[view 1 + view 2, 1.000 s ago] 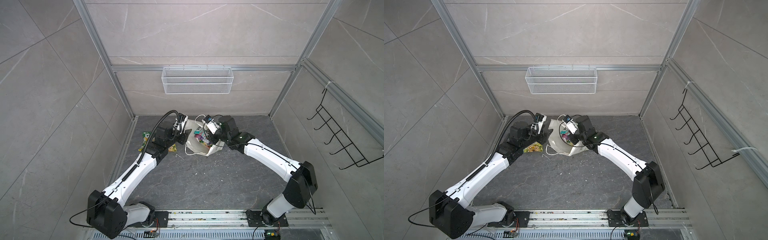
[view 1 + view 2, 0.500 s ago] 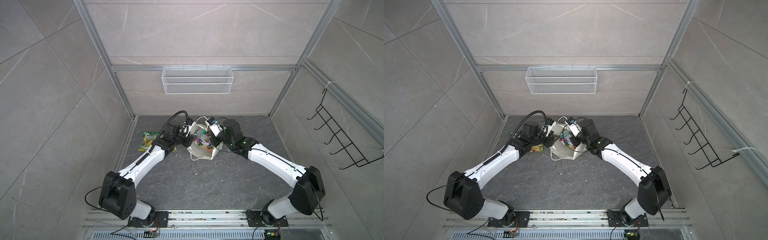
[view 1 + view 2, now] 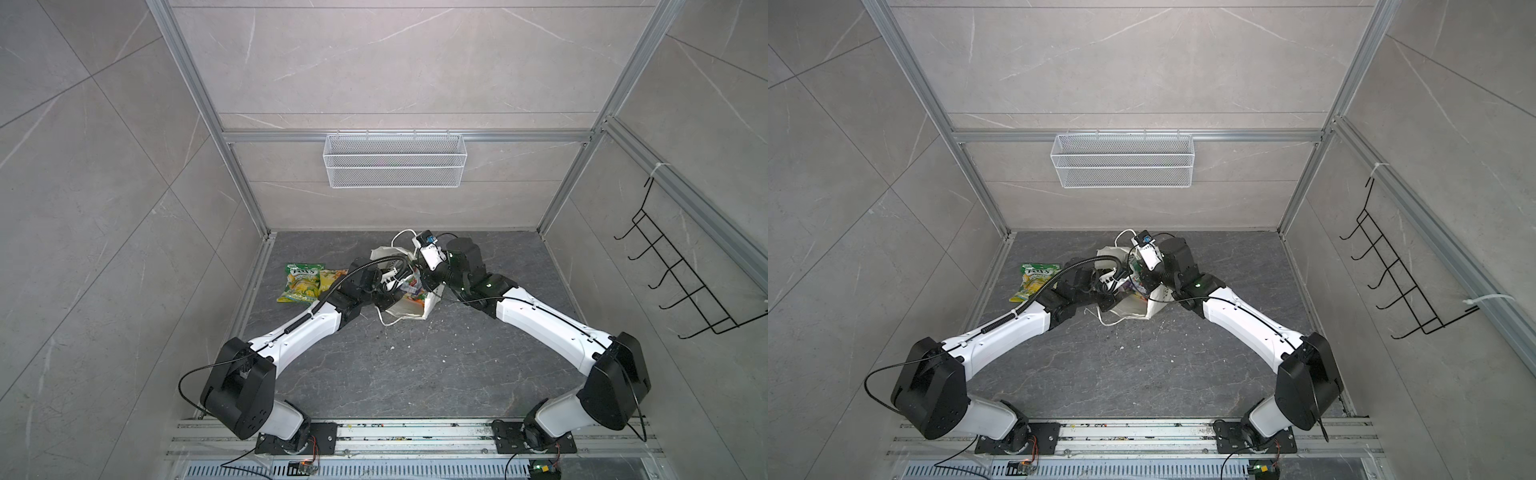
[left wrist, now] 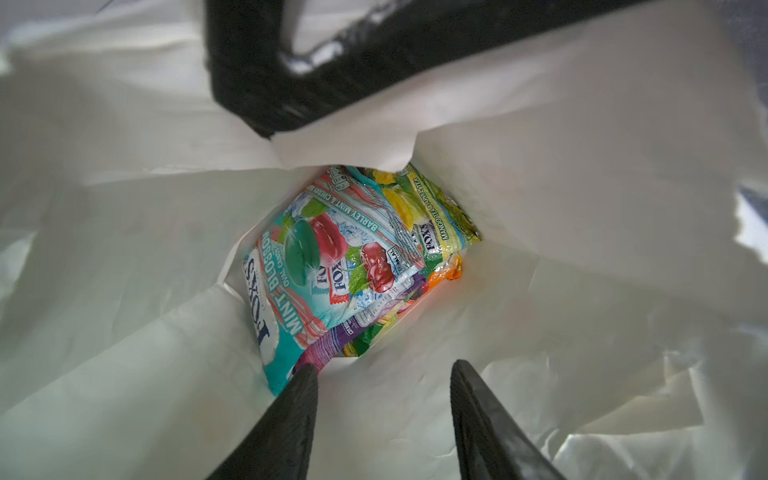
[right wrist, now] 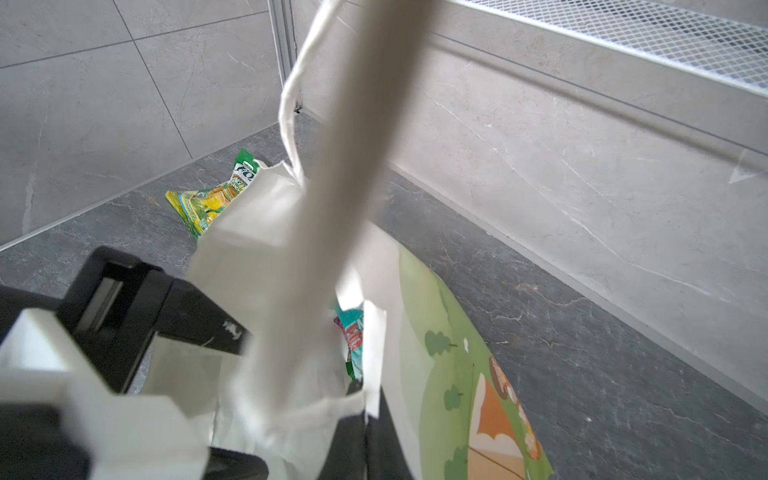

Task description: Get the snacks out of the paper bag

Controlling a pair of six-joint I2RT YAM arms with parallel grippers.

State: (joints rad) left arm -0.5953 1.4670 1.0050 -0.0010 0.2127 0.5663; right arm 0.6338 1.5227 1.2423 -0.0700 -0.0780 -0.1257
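The right claw is clenched on the rim of the paper bag. The bag stands toward the back of the desk with its mouth held wide. The left claw is inside that mouth, released with nothing between its fingers and white paper walls close on every side; the teal packet, on top of the stack at the bottom, reaches just beside one fingertip. A green-yellow packet and a yellow packet lie on the desk between the bag and the left wall's rail.
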